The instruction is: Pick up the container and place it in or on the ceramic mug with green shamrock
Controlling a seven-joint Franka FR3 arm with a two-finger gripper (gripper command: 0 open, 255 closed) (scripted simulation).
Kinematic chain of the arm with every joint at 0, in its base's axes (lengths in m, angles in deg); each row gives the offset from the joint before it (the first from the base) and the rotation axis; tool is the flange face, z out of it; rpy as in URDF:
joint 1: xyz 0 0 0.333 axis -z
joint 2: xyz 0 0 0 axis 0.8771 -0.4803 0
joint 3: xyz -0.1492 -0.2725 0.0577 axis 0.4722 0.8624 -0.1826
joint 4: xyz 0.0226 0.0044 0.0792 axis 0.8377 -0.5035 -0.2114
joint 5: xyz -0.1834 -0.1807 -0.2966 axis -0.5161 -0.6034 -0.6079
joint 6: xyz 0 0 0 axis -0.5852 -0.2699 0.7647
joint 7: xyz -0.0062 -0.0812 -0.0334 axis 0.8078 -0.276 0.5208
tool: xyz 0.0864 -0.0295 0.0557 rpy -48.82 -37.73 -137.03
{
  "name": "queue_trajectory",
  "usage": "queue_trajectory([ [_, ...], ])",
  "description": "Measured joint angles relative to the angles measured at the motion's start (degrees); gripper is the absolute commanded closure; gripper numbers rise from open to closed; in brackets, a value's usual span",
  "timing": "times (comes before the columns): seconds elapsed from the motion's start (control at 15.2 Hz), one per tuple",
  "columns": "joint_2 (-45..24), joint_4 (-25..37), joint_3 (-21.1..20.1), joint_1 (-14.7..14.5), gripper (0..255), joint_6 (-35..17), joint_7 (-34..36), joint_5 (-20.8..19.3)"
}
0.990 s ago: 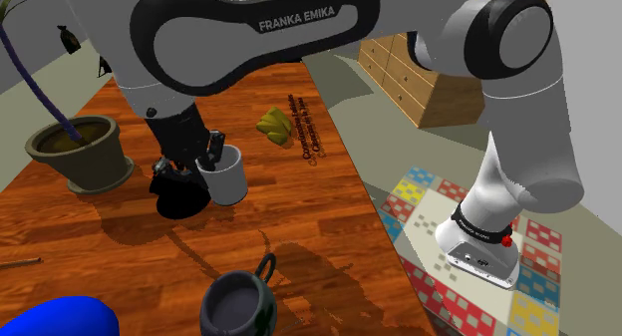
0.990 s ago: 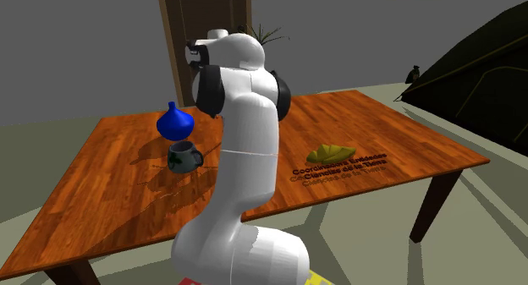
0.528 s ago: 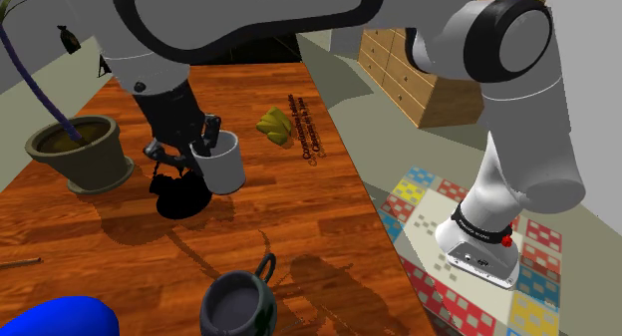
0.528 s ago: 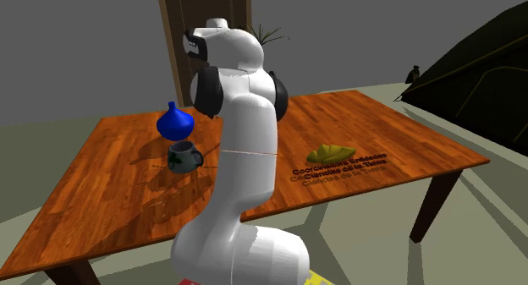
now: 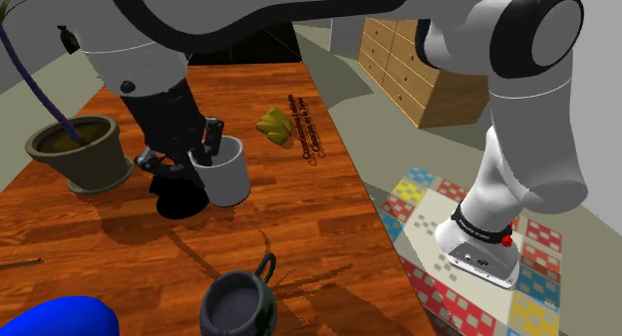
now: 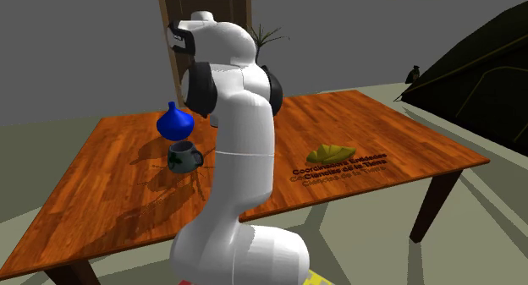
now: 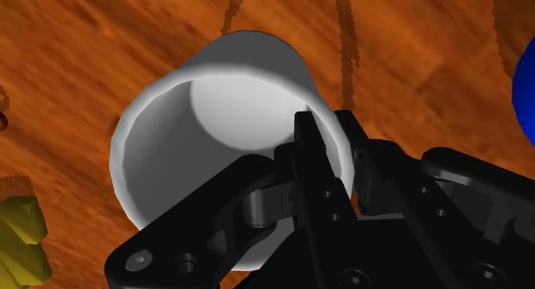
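A plain white cup-shaped container (image 5: 227,174) hangs above the wooden table (image 5: 299,224), its dark shadow on the wood beneath it. My black gripper (image 5: 206,145) is shut on its rim, one finger (image 7: 309,154) inside the wall and the other outside, as the wrist view shows with the container (image 7: 214,133) open toward the camera. The dark grey mug (image 5: 237,302) with a looped handle stands nearer the shoulder view's bottom edge, apart from the container. In the second exterior view the mug (image 6: 182,156) shows a green mark, and the arm hides the gripper.
A blue vase (image 5: 55,317) stands beside the mug (image 6: 175,123). A potted plant (image 5: 82,153) sits at the shoulder view's left. A crumpled yellow-green thing (image 5: 272,125) lies near the table's right edge by printed lettering. A wooden dresser (image 5: 399,70) stands beyond.
The arm has risen and carried the white container up off the table; it now hangs slightly higher and nearer the shoulder camera. The mug and vase have not moved.
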Motion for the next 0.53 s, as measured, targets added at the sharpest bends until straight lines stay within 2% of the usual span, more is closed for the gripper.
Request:
queue_trajectory([
  [0.26,1.71,-2.07,-1.26,-2.4,255,-0.32,4.02,0.72],
  [0.4,1.16,-0.63,-1.76,-4.6,255,0.6,6.33,0.48],
  [0.53,3.67,-4.27,-2.68,-4.87,255,-0.57,8.29,1.57],
])
